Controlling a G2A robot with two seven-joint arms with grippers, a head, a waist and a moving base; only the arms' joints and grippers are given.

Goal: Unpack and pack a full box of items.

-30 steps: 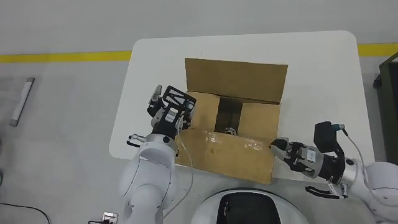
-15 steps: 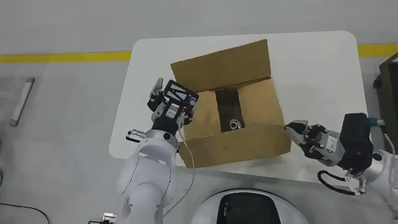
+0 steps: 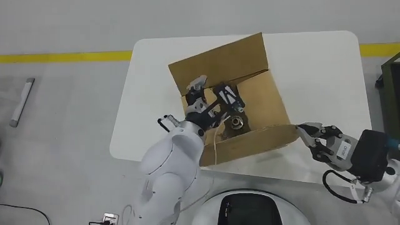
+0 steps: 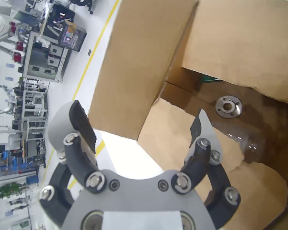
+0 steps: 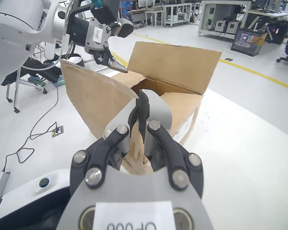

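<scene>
- The box stands open at the centre of the top view, turned askew on the white table. Its back flap rises toward the upper middle of the frame.
- The left gripper hangs over the box's left corner with its jaws spread wide, holding nothing. The right wrist view shows one fingertip just above the cardboard edge (whether it touches, I cannot tell).
- The right gripper, at the lower right of the top view, has its jaws drawn almost together. They pinch the end of the front flap, which bows outward from the box.
- Down inside the box lies a round metal flange, with some clear plastic just beside it.
</scene>
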